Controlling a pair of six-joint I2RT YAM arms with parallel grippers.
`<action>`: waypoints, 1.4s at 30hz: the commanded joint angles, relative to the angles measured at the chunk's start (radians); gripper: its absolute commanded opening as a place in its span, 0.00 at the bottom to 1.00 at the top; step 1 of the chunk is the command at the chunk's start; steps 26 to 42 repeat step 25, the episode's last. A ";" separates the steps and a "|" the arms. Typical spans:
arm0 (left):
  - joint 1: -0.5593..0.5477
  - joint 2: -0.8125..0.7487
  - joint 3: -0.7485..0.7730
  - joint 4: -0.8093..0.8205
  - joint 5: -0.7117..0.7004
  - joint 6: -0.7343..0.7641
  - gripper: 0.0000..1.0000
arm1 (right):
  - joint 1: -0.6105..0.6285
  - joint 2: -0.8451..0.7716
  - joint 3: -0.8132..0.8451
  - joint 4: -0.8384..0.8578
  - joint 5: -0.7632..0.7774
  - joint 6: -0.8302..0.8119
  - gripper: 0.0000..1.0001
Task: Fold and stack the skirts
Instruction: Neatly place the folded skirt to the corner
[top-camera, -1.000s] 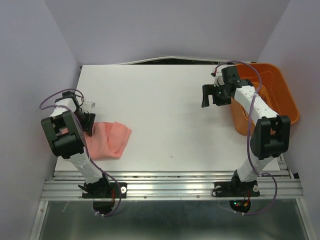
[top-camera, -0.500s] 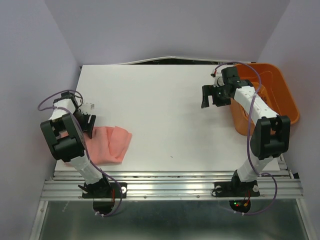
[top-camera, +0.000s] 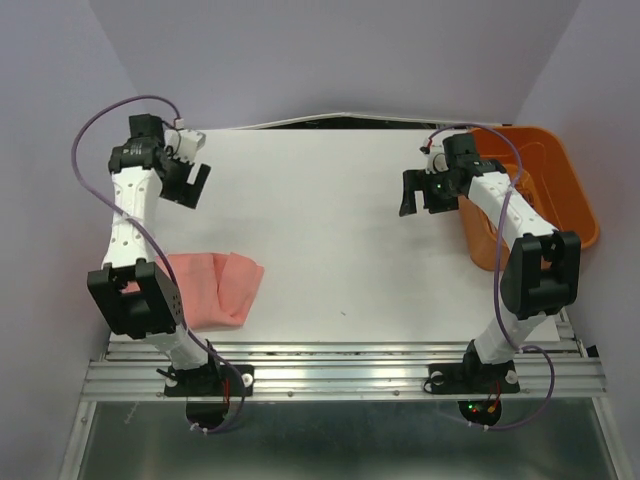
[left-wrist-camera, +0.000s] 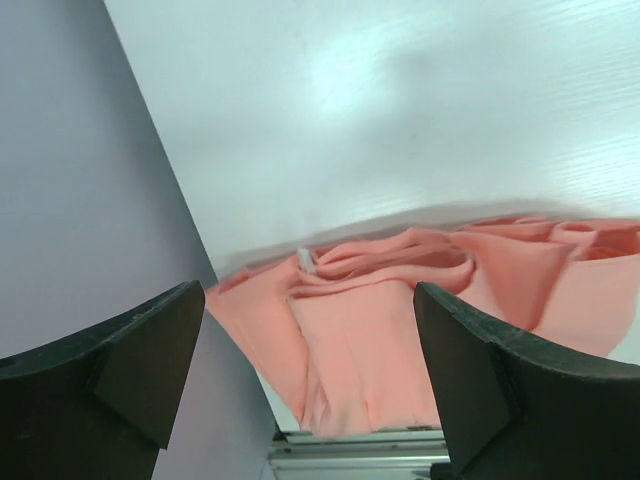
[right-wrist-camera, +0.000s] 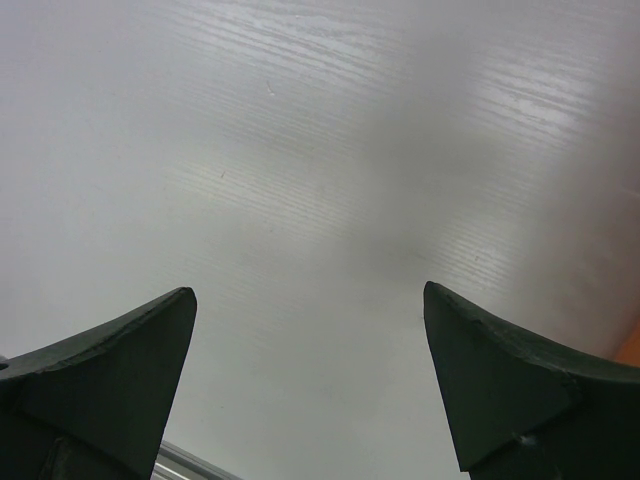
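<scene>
The folded salmon-pink skirt (top-camera: 218, 288) lies at the near-left corner of the table (top-camera: 320, 220), likely parked there as the base of the stack, leaving the middle for folding. The left tool (top-camera: 190, 183) hangs well apart from it over the far-left, jaws wide and empty. The right tool (top-camera: 420, 195), likewise spread and holding nothing, hovers just beside the orange plastic basket (top-camera: 560, 190), seemingly poised to fetch another; the basket's contents cannot be made out

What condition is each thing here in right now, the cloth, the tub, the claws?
Pink skirt: folded, lying free at the table's near left.
Orange basket: upright, inside partly hidden.
Left gripper: open, empty, raised.
Right gripper: open, empty.
</scene>
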 joint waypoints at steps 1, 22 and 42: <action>-0.159 -0.074 0.049 0.065 -0.003 -0.025 0.98 | 0.004 -0.027 0.038 0.036 -0.030 0.003 1.00; -0.614 -0.090 -0.396 0.574 0.033 -0.341 0.98 | 0.004 -0.182 -0.275 0.170 -0.103 0.030 1.00; -0.614 -0.094 -0.387 0.567 0.029 -0.335 0.98 | 0.004 -0.182 -0.277 0.170 -0.112 0.029 1.00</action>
